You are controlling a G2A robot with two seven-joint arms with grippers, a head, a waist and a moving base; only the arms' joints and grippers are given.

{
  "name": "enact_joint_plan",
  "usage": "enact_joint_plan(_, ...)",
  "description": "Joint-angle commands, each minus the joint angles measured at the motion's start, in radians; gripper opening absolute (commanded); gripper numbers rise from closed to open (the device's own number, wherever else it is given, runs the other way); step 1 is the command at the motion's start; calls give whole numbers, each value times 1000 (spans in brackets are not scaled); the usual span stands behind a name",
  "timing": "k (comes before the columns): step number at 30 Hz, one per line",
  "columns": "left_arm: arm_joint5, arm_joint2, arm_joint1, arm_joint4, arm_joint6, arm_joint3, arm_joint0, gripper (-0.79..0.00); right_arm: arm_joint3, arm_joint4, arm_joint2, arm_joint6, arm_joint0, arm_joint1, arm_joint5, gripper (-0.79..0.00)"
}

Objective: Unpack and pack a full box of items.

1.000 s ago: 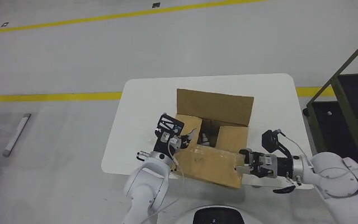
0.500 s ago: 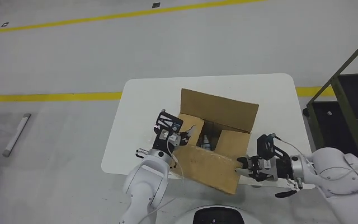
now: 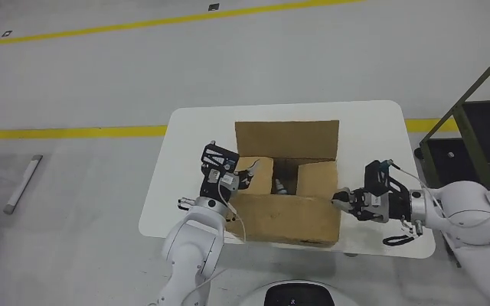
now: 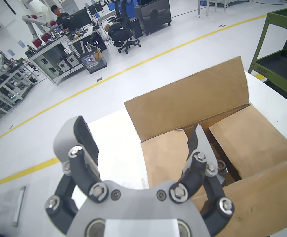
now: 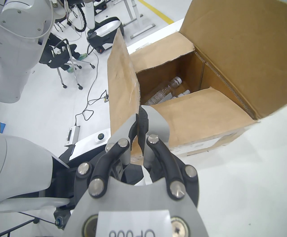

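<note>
Plain brown cardboard box; white desk; clear bottle with a white cap; pale grey floor crossed by yellow lines; olive green cart.

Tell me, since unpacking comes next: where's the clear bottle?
Right wrist view: the clear bottle lies inside the cardboard box, below the gap between its two inner flaps.

Floor: glossy pale grey; I see light glare across it.
Floor lines: yellow tape, two runs.
Furniture: white table; green metal rack at its right.
Far room: workbenches with monitors, black office chairs, black cabinet.
Loose: grey bar on the floor, left.
</note>
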State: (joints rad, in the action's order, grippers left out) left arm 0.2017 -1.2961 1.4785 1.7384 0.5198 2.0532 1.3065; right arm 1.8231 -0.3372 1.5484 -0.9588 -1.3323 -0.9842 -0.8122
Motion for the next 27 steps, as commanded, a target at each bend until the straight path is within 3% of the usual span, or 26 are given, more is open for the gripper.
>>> enact_joint_plan(1,3,1,-1,0,3,0,0,0,2,-18,14,28,8,2,7,-785)
enact_joint_plan(13,63,31,-9,41,44,-20,-25,0,110,-220,63,247,-64,6,-82,-785)
enact_joint_plan(21,184,71,-17,31,67,0,-23,0,133,-289,71,368,-141,6,-68,-785)
enact_joint_plan(27,281,56,-29,7,62,33,-2,0,141,-295,62,413,-161,7,-57,-785)
